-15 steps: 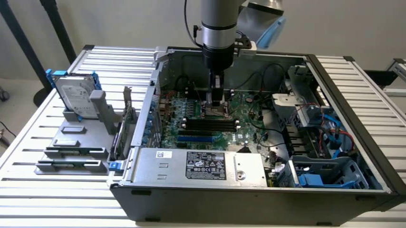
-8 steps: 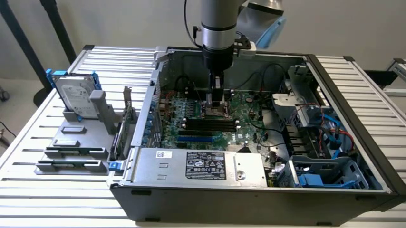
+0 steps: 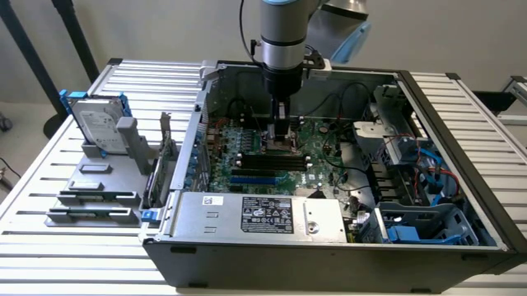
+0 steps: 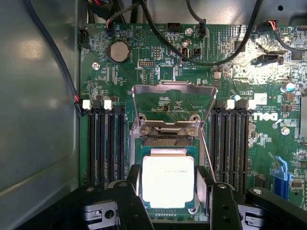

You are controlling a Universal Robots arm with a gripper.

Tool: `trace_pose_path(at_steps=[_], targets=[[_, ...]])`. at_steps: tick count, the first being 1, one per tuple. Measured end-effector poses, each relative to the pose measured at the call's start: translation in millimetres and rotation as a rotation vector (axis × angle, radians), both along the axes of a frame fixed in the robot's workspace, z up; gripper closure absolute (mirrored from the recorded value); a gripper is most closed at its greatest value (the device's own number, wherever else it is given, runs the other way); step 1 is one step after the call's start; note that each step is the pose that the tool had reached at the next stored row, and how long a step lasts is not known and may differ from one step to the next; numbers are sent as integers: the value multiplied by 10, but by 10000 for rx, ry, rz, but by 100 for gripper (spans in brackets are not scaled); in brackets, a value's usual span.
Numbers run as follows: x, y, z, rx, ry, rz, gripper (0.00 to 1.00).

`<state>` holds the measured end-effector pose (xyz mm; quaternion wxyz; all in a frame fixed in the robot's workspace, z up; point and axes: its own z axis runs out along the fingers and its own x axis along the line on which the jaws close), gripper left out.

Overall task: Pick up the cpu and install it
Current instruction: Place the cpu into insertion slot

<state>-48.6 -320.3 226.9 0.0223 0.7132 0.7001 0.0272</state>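
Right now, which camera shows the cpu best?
The wrist view: the cpu shows its silver top plainly, held between the end effector fingers over the socket, below the raised load plate. In the exterior view the end effector stands over that spot on the motherboard, covering it.

cpu [image 4: 168, 181]: small flat square chip, pale silver-grey metal top w/ faint print, thin green edge round it. lies level, top face up, edges square to the board [image 4: 158, 72]. sits at the open socket [image 4: 169, 140], right beside the raised frame [image 4: 173, 103], betw the two banks of ram slots [image 4: 106, 143]. gripper [image 4: 169, 188] clamps two opposite sides. can't tell if fully seated.
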Motion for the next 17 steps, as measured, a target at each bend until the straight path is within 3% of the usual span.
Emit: trace_pose_path(at_steps=[17], targets=[[39, -66, -143, 196, 175, 0, 45]])
